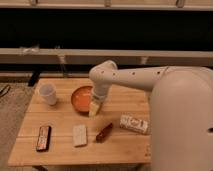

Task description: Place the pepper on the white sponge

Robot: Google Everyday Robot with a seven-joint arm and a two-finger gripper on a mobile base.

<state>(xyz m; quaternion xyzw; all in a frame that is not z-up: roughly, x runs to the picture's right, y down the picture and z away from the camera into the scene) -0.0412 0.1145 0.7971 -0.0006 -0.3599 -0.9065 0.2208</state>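
Looking down on a wooden surface (60, 117), we note the gripper (95, 108) hanging at the near right edge of an orange bowl (80, 98), its fingers spread wide, with nothing held between them. The white arm (130, 77) reaches in from the right, its elbow above the bowl; the robot's body (182, 125) fills the right of the view. The pepper (104, 132) lies flat and slanted on the surface, nearer us than the gripper and apart from it. Just beside it on the left lies the white sponge (79, 135), flat, with a narrow strip of wood between the two. A dark bar (44, 138) with reddish marks lies further left near the front edge. A white cup (47, 93) stands upright at the back left, left of the bowl. A white labelled bottle (134, 124) lies on its side to the right of the pepper, close to the robot's body.
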